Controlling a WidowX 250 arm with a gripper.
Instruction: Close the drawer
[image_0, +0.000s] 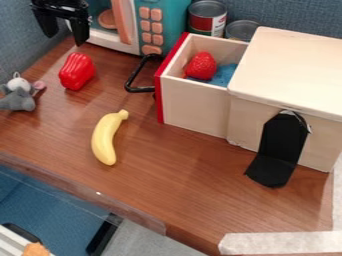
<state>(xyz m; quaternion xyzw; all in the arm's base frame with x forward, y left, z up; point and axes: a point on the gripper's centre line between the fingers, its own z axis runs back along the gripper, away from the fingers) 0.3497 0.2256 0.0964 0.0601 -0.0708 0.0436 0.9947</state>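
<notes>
From where I stand, there is one drawer (195, 109), pulled partway out of one pale wooden cabinet (287, 65), at the right of the table. Its red front (160, 87) faces left and carries one black handle (133, 89). Two things lie inside: one strawberry (201, 65) and, next to it and partly under it, one blue item (224, 75) that I can't identify.

The gripper (65, 39) hangs at the upper left, well apart from the drawer, its two fingers spread wide with nothing between them.

Out on the brown table (174, 185) I count one banana (107, 138), one red bell pepper (77, 71) and one gray toy mouse (19, 95). Two cans stand behind the drawer, a taller red-labelled can (206, 20) and a lower gray can (242, 30). Left of them is one teal toy microwave (163, 17), with one round pinkish piece (107, 19) in it. One black bracket (279, 145) is against the cabinet's near side.
</notes>
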